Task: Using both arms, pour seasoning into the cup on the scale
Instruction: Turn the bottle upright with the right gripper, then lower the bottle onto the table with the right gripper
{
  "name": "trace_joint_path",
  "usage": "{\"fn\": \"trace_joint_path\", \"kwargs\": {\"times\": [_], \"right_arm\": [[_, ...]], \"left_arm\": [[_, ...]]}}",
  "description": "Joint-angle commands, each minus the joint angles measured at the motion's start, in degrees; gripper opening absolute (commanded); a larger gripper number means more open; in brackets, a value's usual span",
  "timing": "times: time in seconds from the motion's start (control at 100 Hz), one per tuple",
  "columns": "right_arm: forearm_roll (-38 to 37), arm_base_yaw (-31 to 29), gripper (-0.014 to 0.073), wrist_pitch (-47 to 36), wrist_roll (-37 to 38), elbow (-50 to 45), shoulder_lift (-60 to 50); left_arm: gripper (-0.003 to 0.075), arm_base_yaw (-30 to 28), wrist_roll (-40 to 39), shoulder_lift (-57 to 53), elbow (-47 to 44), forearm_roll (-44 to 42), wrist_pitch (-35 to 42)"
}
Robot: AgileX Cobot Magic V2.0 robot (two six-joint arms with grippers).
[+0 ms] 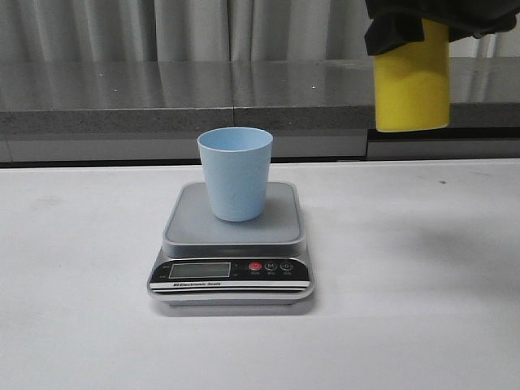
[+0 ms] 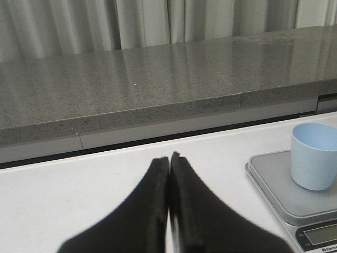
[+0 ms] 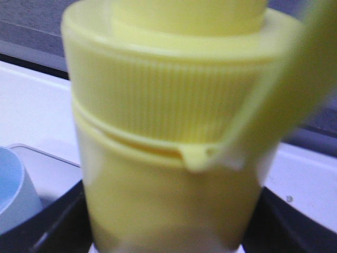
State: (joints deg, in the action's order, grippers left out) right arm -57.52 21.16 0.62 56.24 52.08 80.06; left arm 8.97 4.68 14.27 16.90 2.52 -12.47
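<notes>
White table, cup (image 1: 235, 172) on the scale (image 1: 231, 244); right gripper (image 1: 443, 20) clamps the seasoning (image 1: 412, 81) aloft. Next: swing over, tip. Left gripper (image 2: 169, 161) pinched together, empty.

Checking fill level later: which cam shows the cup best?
Front view: the whole blue cup stands upright on the scale, nothing covering it. Left wrist view shows it cut off at the frame edge; right wrist view shows only a blurred sliver beside the yellow bottle.

Only readable text: "Electronic Scale" in small print on the scale (image 1: 231, 256) front strip, under the LCD (image 1: 199, 270). Two round buttons (image 1: 279, 266) beside the red one carry marks, one looks like "M", the other too small to read. LCD digits unreadable.
</notes>
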Motion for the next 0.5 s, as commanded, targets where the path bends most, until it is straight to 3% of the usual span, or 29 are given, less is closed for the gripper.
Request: {"fn": "trace_joint_path", "kwargs": {"times": [0.0,0.22,0.49], "right_arm": [[7.1,-1.7,0.0339,-9.0,-9.4,0.8,-1.9],[25.1,-5.7,0.0339,-25.4,-27.8,-6.8,-0.8],[34.1,-5.9,0.0339,-43.8,-42.6,-13.8,5.9]], "left_arm": [[-0.0020,-0.2,-0.3,0.4,1.8,0.1,4.4],[-0.0020,-0.2,-0.3,0.4,1.8,0.1,4.4],[-0.0020,-0.2,-0.3,0.4,1.8,0.1,4.4]]}}
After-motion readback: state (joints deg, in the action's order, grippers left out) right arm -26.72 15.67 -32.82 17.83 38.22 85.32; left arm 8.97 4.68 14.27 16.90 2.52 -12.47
